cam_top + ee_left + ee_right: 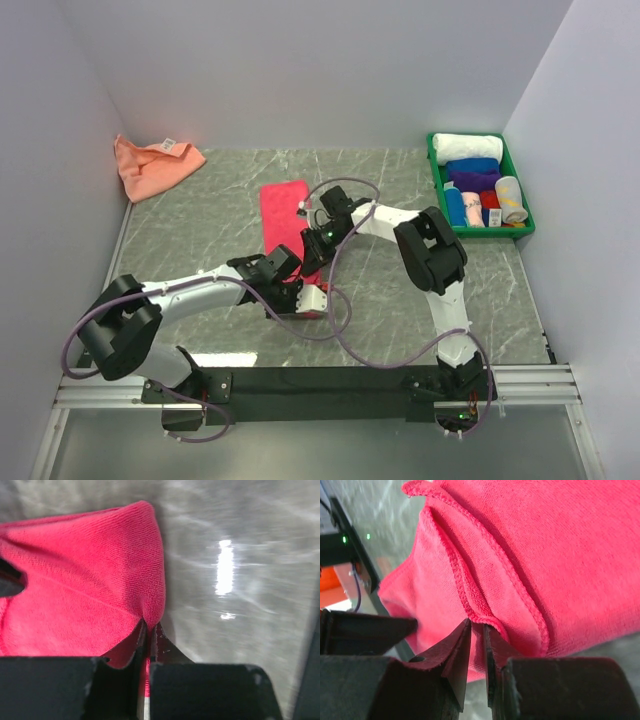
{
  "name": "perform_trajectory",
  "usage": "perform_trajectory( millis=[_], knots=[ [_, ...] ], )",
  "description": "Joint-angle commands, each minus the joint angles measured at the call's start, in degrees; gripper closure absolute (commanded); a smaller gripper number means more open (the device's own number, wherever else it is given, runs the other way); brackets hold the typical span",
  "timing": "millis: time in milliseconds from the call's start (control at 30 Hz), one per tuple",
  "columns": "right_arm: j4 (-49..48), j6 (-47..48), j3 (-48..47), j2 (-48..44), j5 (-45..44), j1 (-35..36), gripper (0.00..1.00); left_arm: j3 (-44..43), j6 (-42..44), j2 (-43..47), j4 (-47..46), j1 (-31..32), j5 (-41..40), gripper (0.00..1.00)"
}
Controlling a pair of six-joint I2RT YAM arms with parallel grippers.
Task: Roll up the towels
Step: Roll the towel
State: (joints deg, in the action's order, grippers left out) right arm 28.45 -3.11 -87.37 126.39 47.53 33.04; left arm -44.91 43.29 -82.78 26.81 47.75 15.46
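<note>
We look down from above and behind the arm bases over the whole desk [200, 230]. Wrist cameras on the left end effector [149, 626] and right end effector [477, 626] look out along them, close on the pink towel [283, 212] that all three views share.

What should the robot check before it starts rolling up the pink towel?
1. Left tool pinching the pink towel corner: ok.
2. Right tool pinching its hem: ok.
3. Every folded layer caught: cannot tell.
4. Towel's far end flat on the table: ok.
5. Orange towel out of the way: ok, it sits in the far left corner.
</note>
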Motion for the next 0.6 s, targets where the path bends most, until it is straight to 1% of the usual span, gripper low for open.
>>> perform_trajectory(
  millis=[0,33,167,300,400,567],
  knots=[
    [6.4,2.6,4.3,-2.8,-2.9,1.2,0.76,-3.7,-2.7,2.8,9.0,0.4,8.6,0.99],
    [7.5,4.4,3.9,-3.9,-1.7,1.2,0.75,-4.2,-3.0,3.0,10.0,0.4,9.7,1.00],
    [13.5,6.4,-0.1,-6.1,0.2,0.0,0.70,-6.7,-4.6,2.5,14.7,0.2,14.1,1.00],
    [16.5,6.5,-5.4,-5.8,0.7,-2.9,0.67,-8.6,-5.1,1.9,15.6,-0.9,15.6,1.00],
    [19.0,7.4,-10.8,-4.6,0.1,-4.5,0.65,-11.2,-4.7,-0.3,17.1,-4.0,17.3,0.99],
    [20.9,8.1,-14.5,-4.4,0.0,-8.1,0.61,-17.4,-2.7,-5.5,19.2,-9.3,19.0,0.99]
  ],
)
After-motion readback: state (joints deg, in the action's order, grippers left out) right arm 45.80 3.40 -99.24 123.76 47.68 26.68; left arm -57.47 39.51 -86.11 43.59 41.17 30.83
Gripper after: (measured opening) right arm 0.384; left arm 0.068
